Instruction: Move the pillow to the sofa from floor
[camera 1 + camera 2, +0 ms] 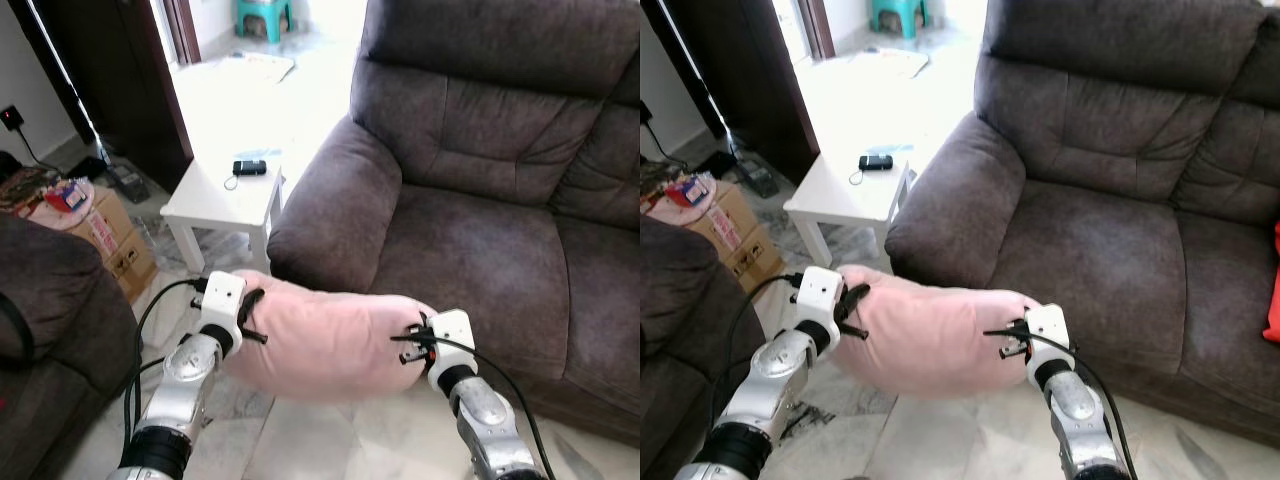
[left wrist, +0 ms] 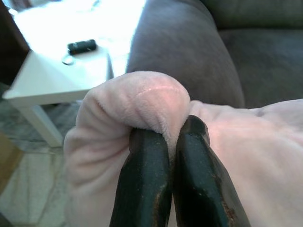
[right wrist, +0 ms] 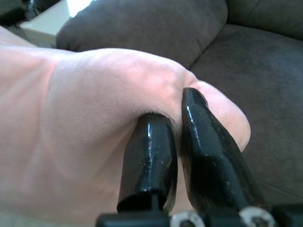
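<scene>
We see one pink pillow (image 1: pixel 325 340), one dark grey sofa (image 1: pixel 480 190), one small white bench (image 1: pixel 222 195) and two pincers. The pillow hangs clear of the floor (image 1: pixel 330 440), just in front of the sofa's front edge and near its armrest (image 1: pixel 330 200), not resting on the seat. Its long axis runs left to right across our view, roughly level, one end toward each arm.

The left pincer (image 1: pixel 252 315) is closed on a bunched fold of fabric at the pillow's left end; in the left wrist view its two black fingers (image 2: pixel 142 184) sit almost together with plush squeezed between them. The right pincer (image 1: pixel 412 345) is clamped on the right end in the same way, its fingers (image 3: pixel 149 156) pressed into the soft cover.

On the bench lies one small black device (image 1: pixel 250 167) with a cord. One cardboard box (image 1: pixel 115 240) stands on the floor beside the bench.
</scene>
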`<state>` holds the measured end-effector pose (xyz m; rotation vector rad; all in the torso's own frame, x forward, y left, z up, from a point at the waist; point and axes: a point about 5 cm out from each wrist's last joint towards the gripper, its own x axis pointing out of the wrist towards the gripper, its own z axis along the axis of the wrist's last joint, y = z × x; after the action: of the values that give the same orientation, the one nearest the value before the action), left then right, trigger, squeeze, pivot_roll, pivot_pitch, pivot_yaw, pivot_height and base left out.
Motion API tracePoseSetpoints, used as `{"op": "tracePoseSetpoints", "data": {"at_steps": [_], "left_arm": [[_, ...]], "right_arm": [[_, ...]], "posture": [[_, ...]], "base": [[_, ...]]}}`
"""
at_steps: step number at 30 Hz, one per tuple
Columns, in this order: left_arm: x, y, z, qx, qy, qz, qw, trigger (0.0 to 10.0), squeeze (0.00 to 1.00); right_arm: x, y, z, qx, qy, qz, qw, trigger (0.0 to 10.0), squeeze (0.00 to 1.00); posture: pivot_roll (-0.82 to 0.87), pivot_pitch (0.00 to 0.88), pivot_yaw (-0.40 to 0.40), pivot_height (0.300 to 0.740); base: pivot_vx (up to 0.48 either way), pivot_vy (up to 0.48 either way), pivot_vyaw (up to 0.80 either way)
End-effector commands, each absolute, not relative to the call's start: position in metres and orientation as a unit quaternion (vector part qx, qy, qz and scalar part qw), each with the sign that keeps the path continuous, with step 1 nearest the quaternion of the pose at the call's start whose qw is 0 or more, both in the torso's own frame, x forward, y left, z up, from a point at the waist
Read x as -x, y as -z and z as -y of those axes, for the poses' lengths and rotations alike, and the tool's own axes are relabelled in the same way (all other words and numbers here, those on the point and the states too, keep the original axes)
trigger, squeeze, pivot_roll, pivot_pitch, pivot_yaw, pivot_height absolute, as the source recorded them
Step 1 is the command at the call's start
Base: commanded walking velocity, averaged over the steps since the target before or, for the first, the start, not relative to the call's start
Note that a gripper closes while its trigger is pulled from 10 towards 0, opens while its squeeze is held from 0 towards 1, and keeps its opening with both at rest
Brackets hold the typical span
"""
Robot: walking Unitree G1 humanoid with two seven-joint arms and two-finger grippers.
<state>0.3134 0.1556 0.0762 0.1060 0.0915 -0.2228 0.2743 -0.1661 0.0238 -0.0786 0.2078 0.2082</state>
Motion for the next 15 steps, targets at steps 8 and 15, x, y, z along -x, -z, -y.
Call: {"op": "tracePoseSetpoints", "data": {"at_steps": [8, 15], "left_arm": [[-0.308, -0.082, -0.152, -0.037, 0.107, -0.004, 0.994, 10.0, 0.0], [-0.309, -0.083, -0.149, -0.041, 0.097, 0.004, 0.994, 10.0, 0.0]], "right_arm": [[-0.279, -0.05, 0.158, -0.01, -0.07, -0.032, 0.997, 10.0, 0.0], [-0.285, -0.062, 0.165, -0.015, -0.029, -0.012, 0.999, 10.0, 0.0]], "posture": [[0.05, 0.0, -0.026, 0.74], [0.05, 0.0, -0.032, 0.74]], "base": [[0.0, 0.0, 0.0], [0.0, 0.0, 0.0]]}}
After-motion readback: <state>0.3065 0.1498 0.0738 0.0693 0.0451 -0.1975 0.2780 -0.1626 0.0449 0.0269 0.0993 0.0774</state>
